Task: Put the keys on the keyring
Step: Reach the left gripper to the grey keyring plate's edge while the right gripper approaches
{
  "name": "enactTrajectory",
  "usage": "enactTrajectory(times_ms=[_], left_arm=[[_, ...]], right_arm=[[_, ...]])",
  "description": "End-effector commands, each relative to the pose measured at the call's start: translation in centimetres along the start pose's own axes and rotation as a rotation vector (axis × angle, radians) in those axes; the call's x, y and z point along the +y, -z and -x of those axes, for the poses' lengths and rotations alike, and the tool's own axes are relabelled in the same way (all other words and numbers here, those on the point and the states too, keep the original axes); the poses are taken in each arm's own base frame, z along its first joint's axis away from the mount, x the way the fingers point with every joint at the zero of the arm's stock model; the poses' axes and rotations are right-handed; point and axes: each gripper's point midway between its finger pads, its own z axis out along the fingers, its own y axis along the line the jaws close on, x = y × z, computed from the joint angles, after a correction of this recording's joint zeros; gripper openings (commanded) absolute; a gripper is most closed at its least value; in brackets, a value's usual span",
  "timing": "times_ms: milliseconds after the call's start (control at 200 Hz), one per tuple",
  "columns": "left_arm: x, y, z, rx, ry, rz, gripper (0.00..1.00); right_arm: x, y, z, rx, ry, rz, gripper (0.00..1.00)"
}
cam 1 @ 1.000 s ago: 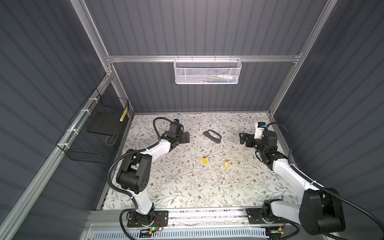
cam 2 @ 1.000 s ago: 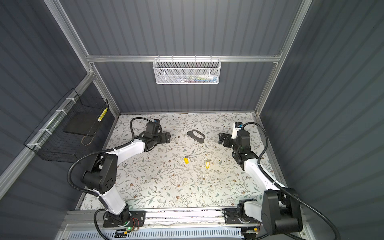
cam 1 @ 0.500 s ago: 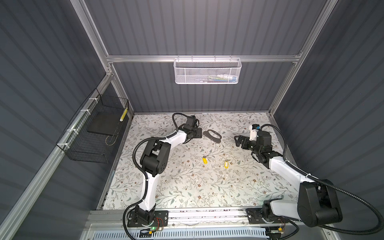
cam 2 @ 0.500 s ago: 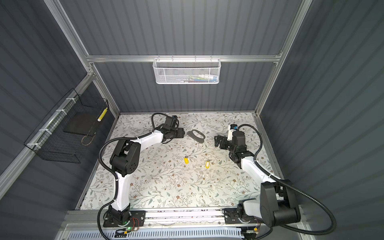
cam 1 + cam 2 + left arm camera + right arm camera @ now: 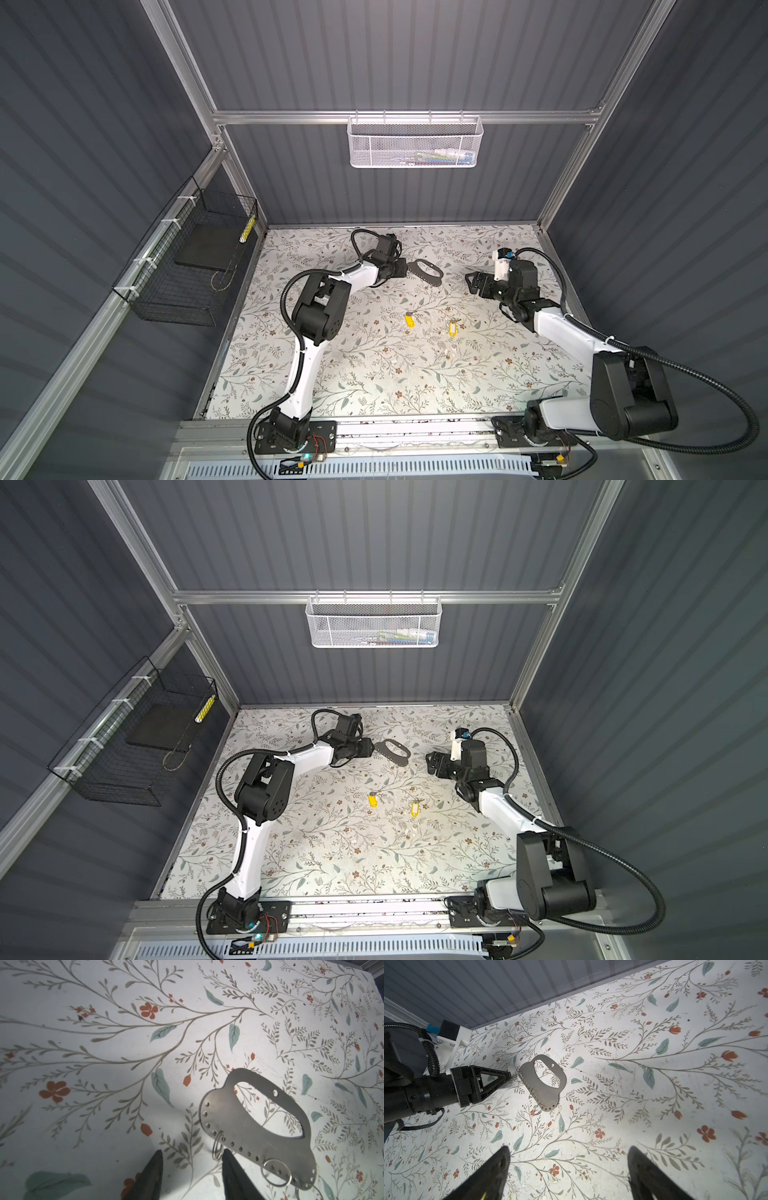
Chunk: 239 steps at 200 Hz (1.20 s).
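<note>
I am at the first step, getting hold of the keyring (image 5: 434, 279), and no key is threaded yet. It lies flat on the worktop (image 5: 374, 374) toward the back, between my two arms. The keys (image 5: 409, 320) lie loose nearer the front, well apart from it. The other key (image 5: 451, 328) sits well apart from the first.

My left gripper (image 5: 192, 1151) is low at the keyring's holed edge, about half open and holding nothing. Only bare worktop shows between its fingers. A small split ring (image 5: 217, 1147) stands up from one of the holes just beside one finger (image 5: 228, 1167), and I cannot tell whether they touch. Another ring (image 5: 276, 1173) lies flat further along the same edge.

My right gripper (image 5: 569, 1148) hangs on the far side of the keyring, well short of it, spread wide and empty.

As I judge it, the next move is to shift my left gripper slightly sideways so the upright ring, or the plate's edge, sits squarely between the fingers, then pinch it. The plate is thin and lies flush, so a flat approach may only push it along. Once it is steadied, my right gripper can go for a key.
</note>
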Motion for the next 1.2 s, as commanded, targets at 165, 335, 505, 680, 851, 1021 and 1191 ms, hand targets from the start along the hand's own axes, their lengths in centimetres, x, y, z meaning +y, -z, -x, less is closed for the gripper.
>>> enactTrajectory(times_ms=[165, 335, 505, 680, 851, 1021, 1191], left_arm=[[-2.6, -1.1, 0.7, -0.022, -0.010, -0.098, 0.41], [-2.8, -1.4, 0.3, -0.012, -0.011, -0.107, 0.35], [-2.9, -1.5, 0.1, -0.006, -0.018, -0.111, 0.29], [-3.1, -1.4, 0.2, -0.010, -0.027, -0.112, 0.24], [-3.2, -1.3, 0.4, -0.015, -0.036, -0.116, 0.17], [-3.4, -1.1, 0.6, -0.023, -0.042, -0.124, 0.10], [-3.8, -0.9, 0.7, -0.030, -0.054, -0.142, 0.02]], right_arm=[[0.7, -0.5, 0.4, 0.010, 0.017, 0.026, 0.83], [0.7, -0.7, 0.3, 0.015, 0.019, 0.024, 0.81], [0.6, -0.8, 0.2, 0.019, 0.021, 0.023, 0.80], [0.6, -0.9, 0.2, 0.023, 0.020, 0.023, 0.78], [0.8, -1.0, 0.2, 0.026, 0.023, 0.026, 0.78], [0.9, -1.0, 0.1, 0.033, 0.031, 0.028, 0.77], [1.2, -1.1, 0.1, 0.039, 0.040, 0.031, 0.77]])
